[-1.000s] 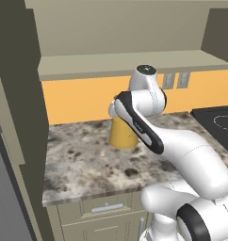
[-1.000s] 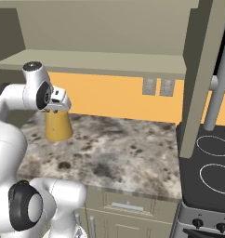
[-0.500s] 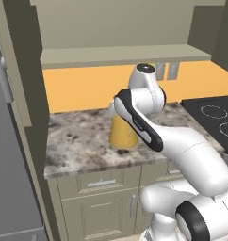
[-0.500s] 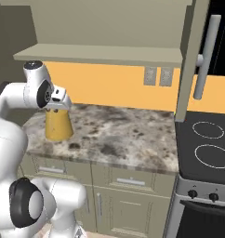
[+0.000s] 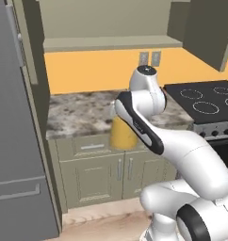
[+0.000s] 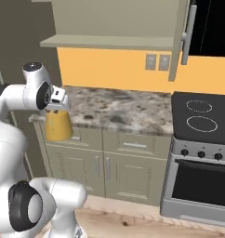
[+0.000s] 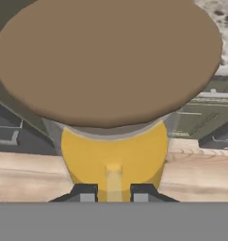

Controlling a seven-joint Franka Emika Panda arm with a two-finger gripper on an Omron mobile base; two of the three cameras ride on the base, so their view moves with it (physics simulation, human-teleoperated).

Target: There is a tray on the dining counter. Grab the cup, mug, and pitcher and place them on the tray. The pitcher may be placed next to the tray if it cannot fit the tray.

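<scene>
**Pitcher held up in front of the cabinets**

Gripper sits at the bottom middle of your hand view, and its two dark fingertips are closed on the pitcher. You look down on the big round brown lid, which takes up most of the top of that picture. Under the lid you see the clear wall and the orange-yellow drink inside.

In your left base view, the pitcher hangs near the middle of the frame, partly hidden behind the white arm. It is in the air, in front of the pale green cabinet doors, with its bottom lower than the edge of the marble counter. It touches nothing but the gripper.

In your right base view, the pitcher is at the middle left, just under the hand. It stands upright there too.

Look farther out. A black stove sits at the right of the right base view, with its oven below. A tall grey fridge covers the left side of the left base view. An orange wall runs behind the counter, under a shelf. The floor at the bottom is light wood.
</scene>
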